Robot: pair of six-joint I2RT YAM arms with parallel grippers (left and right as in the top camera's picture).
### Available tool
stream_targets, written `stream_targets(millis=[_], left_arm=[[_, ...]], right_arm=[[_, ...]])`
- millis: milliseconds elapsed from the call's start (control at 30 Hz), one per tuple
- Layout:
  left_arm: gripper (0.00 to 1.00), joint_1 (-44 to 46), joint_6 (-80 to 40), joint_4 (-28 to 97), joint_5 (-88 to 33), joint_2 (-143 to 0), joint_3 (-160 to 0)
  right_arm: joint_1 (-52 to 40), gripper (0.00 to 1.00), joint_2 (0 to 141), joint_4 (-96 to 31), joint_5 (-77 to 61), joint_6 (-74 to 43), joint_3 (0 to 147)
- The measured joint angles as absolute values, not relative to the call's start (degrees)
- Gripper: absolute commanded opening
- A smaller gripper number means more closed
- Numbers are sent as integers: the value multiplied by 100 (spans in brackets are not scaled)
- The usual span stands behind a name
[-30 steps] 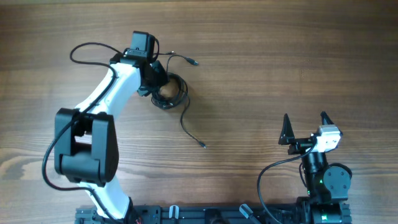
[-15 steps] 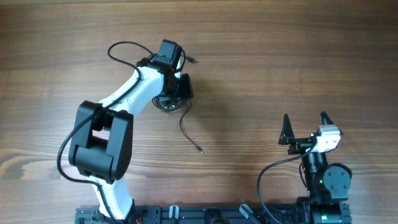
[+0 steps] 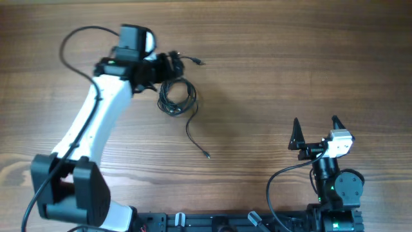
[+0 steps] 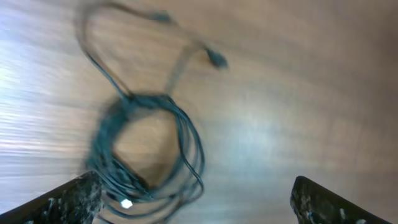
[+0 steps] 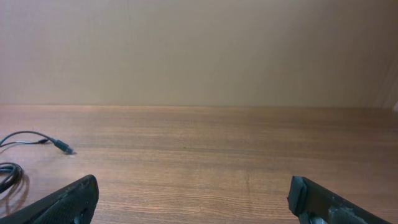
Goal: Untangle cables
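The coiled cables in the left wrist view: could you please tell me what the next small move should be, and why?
Probably lower the left pincer onto the cables and close on one strand. The pincer stands open and empty, and the cables lie bundled right before it, with a plug end trailing free.

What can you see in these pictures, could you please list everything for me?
cables: one coiled bundle with three loose ends, strand count unclear, black, on the table left of centre
table: one, brown wood, under everything
arm wires: two, thick, black, one looping off each arm
left arm: one, white and black, reaching from the near left edge toward the bundle
right arm: one, black, at the near right edge
left fingers: two, black, open, over the bundle, holding nothing
right fingers: two, black, open, empty, far from the bundle
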State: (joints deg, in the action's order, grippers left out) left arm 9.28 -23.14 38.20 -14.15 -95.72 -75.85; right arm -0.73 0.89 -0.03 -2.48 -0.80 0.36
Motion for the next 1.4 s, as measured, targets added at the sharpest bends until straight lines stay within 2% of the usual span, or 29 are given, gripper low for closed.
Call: stream_targets(millis=[167,467,500,600,800,900,1000,1200,1267,1367,1400], left_arm=[[100,585,-2316,3907,-1184,-9612,-7585],[99,604,-2314,3986,-1039,-10355,-7585],[97,622,-2314,3983,-1031,-10532,-7585],[83,683,-2300,3997,-1031,-10851,-7585],[76,919,-2300,4005,-1028,-11194,-7585],[68,1076,-2300,4005,-1013,-11257,-7585],[64,1247,-2300,3975,-1011,-11262,-7585],[69,1507,-2298,3953,-1011,-11262,-7585],[76,1570,-2298,3933,-1011,-11262,-7585],[95,1619,-2285,3879,-1009,-11262,-7585],[97,1619,-2322,3854,-1007,-11262,-7585]], right_arm=[[-73,100,89,-1,-248,-80,36],[-73,100,89,-3,-248,-80,36],[-73,100,89,-3,-248,-80,36],[-73,100,89,-3,-248,-80,36],[-73,100,89,-1,-248,-80,36],[-73,100,89,-3,-248,-80,36],[-73,100,89,-3,-248,-80,36],[-73,100,89,-1,-248,-80,36],[-73,100,89,-1,-248,-80,36],[-73,100,89,-1,-248,-80,36],[-73,100,89,-1,-248,-80,36]])
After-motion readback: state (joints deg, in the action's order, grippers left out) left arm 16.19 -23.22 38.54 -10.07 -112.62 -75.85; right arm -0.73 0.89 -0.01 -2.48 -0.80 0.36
